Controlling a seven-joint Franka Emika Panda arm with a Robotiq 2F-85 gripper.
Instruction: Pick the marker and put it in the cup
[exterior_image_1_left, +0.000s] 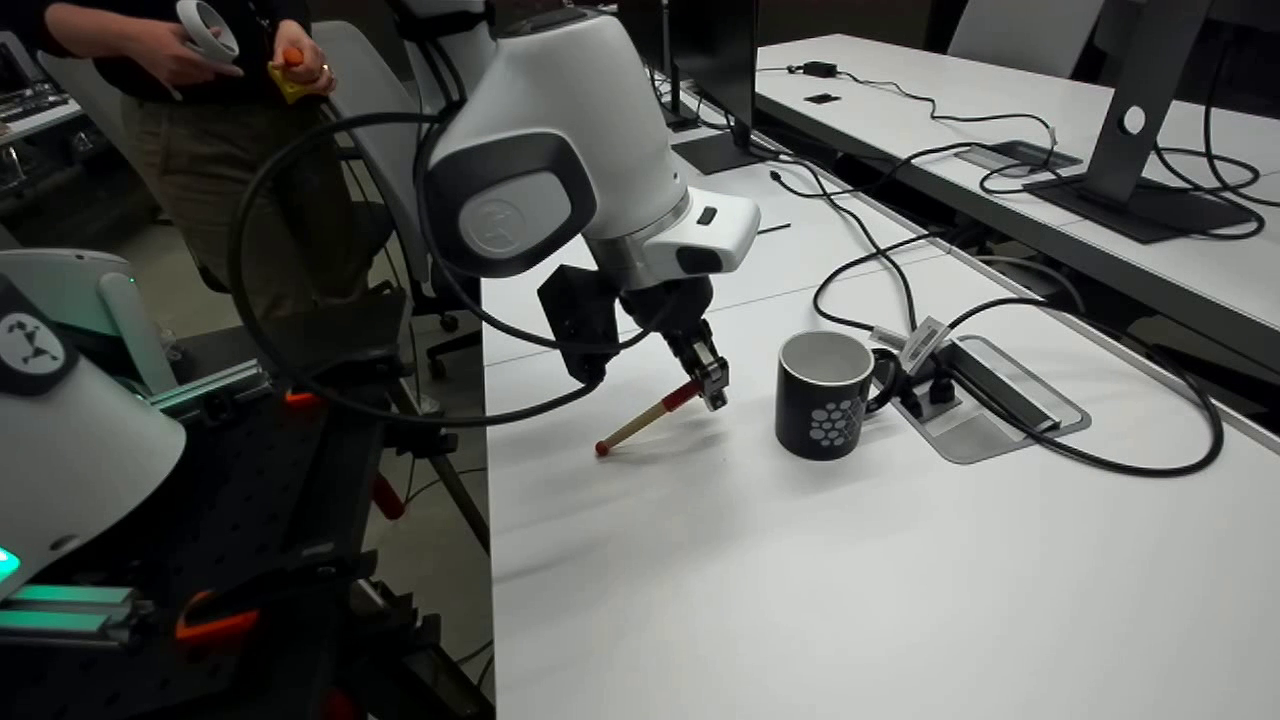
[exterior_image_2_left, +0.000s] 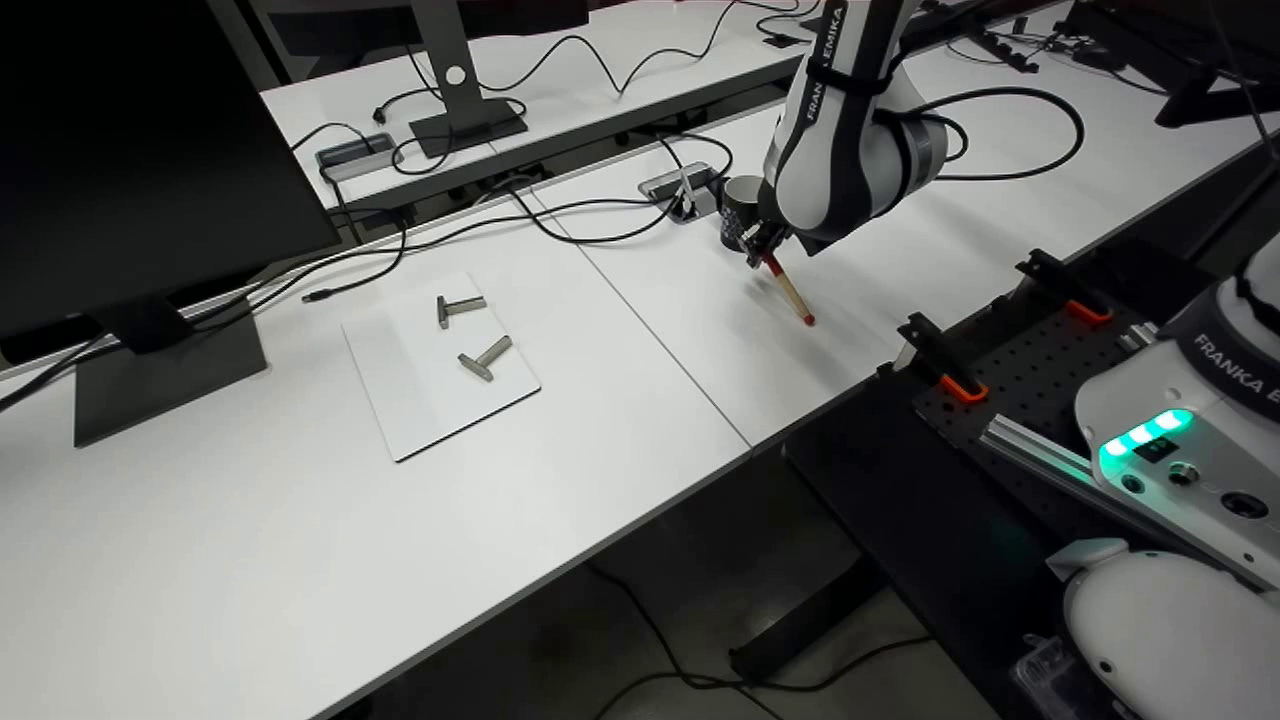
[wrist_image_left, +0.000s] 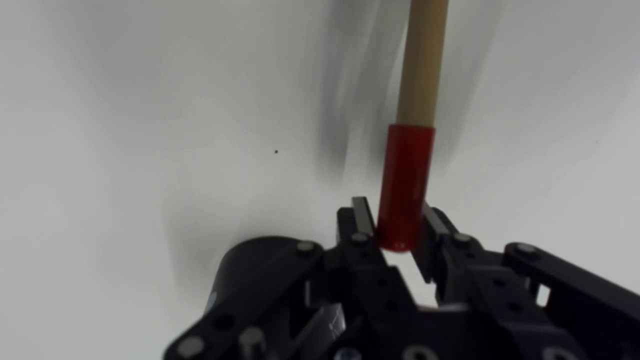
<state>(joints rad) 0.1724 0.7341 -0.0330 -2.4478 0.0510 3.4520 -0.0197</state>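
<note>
- We have the marker (exterior_image_1_left: 648, 426) pinched by its red end, gripper (wrist_image_left: 399, 227) narrow on it; it slants down over the desk (exterior_image_1_left: 900, 580), beside the cup (exterior_image_1_left: 815, 400), not in it.
- Main risk: pivot or slip. Grip is only on the end, so a bump on the far tip (we can't tell if it touches the desk) could twist it out.
- Go in at this slant and it probably bridges the rim or tips the cup.
- Cup's near enough to clip; black cables (exterior_image_1_left: 1150, 472) and outlet hatch (exterior_image_1_left: 968, 438) lie on its handle side.
- Desk: white, seamed; white board (exterior_image_2_left: 410, 400) with grey T-shaped pieces (exterior_image_2_left: 478, 367), monitor (exterior_image_2_left: 150, 170).
- Room: person (exterior_image_1_left: 225, 195) standing behind, second desk (exterior_image_1_left: 850, 110) across a gap.
</note>
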